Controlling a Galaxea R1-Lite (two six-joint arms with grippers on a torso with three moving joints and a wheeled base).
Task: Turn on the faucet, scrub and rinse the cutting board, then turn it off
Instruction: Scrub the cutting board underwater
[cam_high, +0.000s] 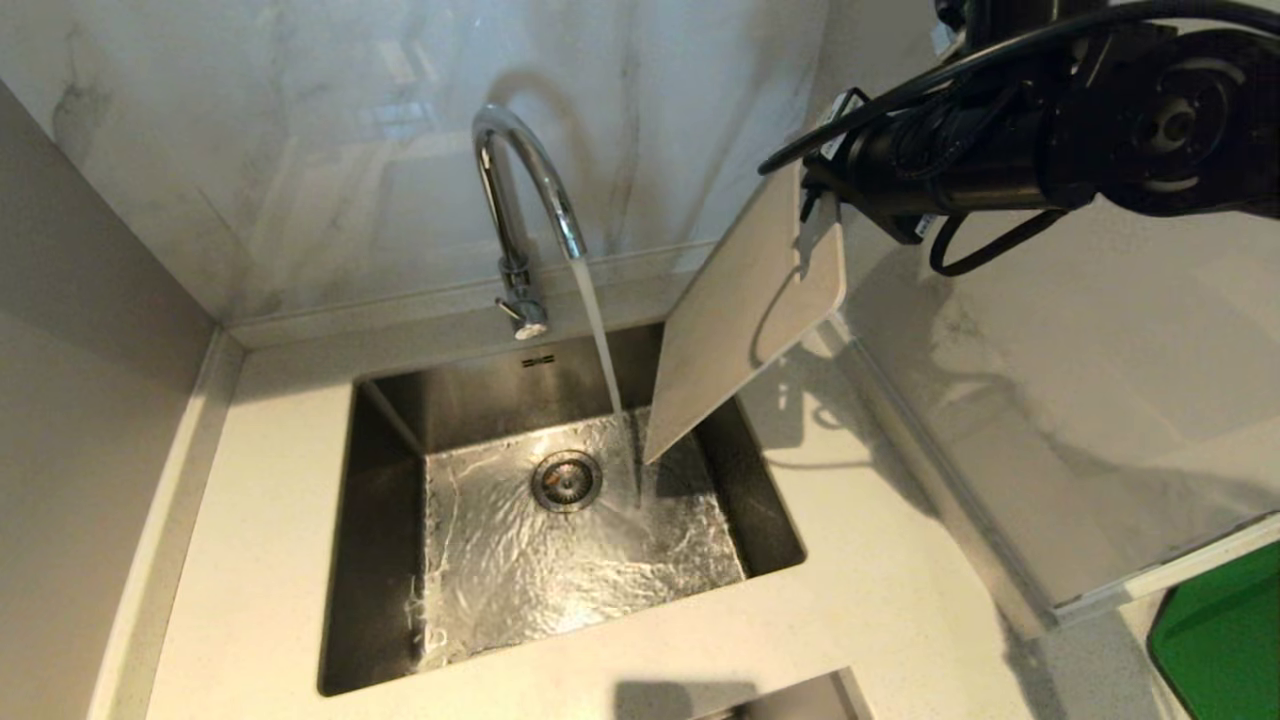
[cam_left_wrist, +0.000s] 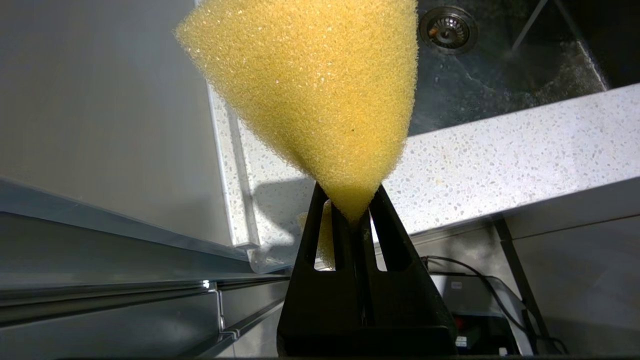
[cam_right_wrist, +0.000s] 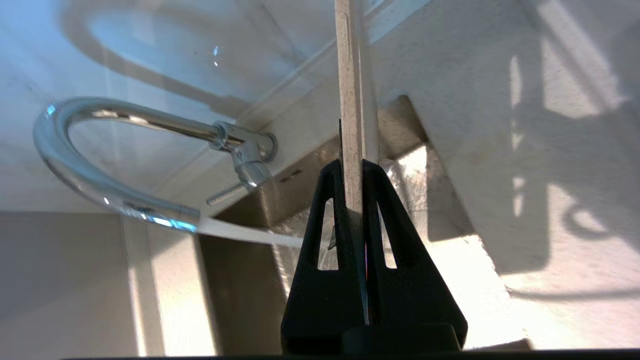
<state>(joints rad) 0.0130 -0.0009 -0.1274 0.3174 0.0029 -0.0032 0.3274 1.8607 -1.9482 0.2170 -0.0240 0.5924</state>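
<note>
Your faucet (cam_high: 520, 190) is running: water leaves the spout and lands in the sink (cam_high: 380, 560) just beside the drain (cam_high: 566, 481), on the side toward the cutting board (cam_high: 740, 320). The lever sits low on the faucet stem, sticking out toward the sink.

Rt claw (cam_right_wrist: 354, 172) is clamped on the cutting board's edge at its slot-handle end, up above the sink's back right corner. Board hangs tilted, w/ its low corner dipping into the sink right next to the stream; can't tell if water actually hits it. Seen edge-on from the rt wrist, the board runs straight out between the fingers (cam_right_wrist: 325, 200).

Lt claw (cam_left_wrist: 350, 202) is squeezed tight on a yellow sponge (cam_left_wrist: 315, 90), pinched at one end so it fans out wide. It's held off the sink's front edge, over the speckled counter (cam_left_wrist: 500, 160), w/ the drain farther on. Lt arm isn't in your head view.
</note>
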